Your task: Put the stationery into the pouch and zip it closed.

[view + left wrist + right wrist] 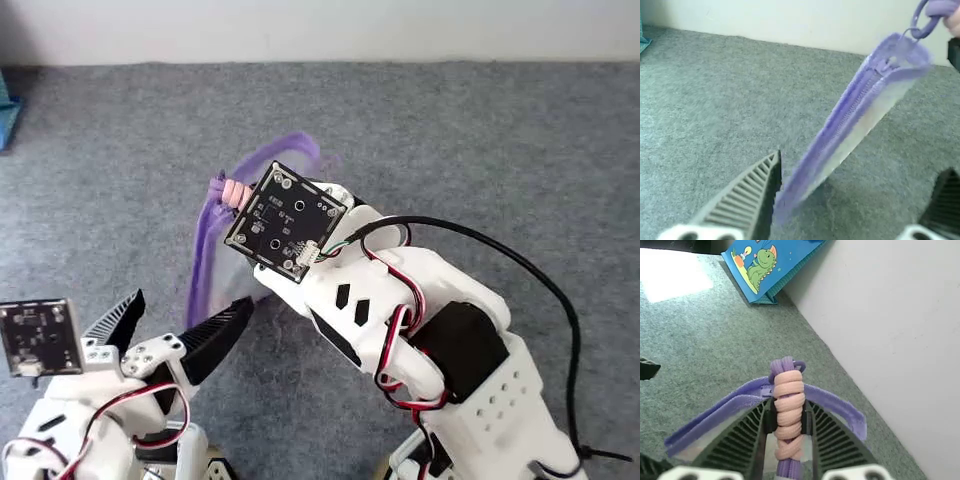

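A purple pouch (205,250) with clear sides hangs tilted above the grey carpet, its zipper (855,95) along the upper edge. My right gripper (788,412) is shut on the pink braided pull cord (788,387) at the pouch's high end, and in the high view that cord (234,192) pokes out beside the right arm's wrist board. My left gripper (860,167) is open at the pouch's low end (790,200), which sits close to one finger (757,192). In the high view the left gripper (190,302) straddles that low end. The pouch looks empty.
Grey carpet (480,140) covers the whole surface up to a white wall at the back. A blue bag with a dinosaur picture (770,262) leans against the wall; its corner (5,110) is at the far left edge.
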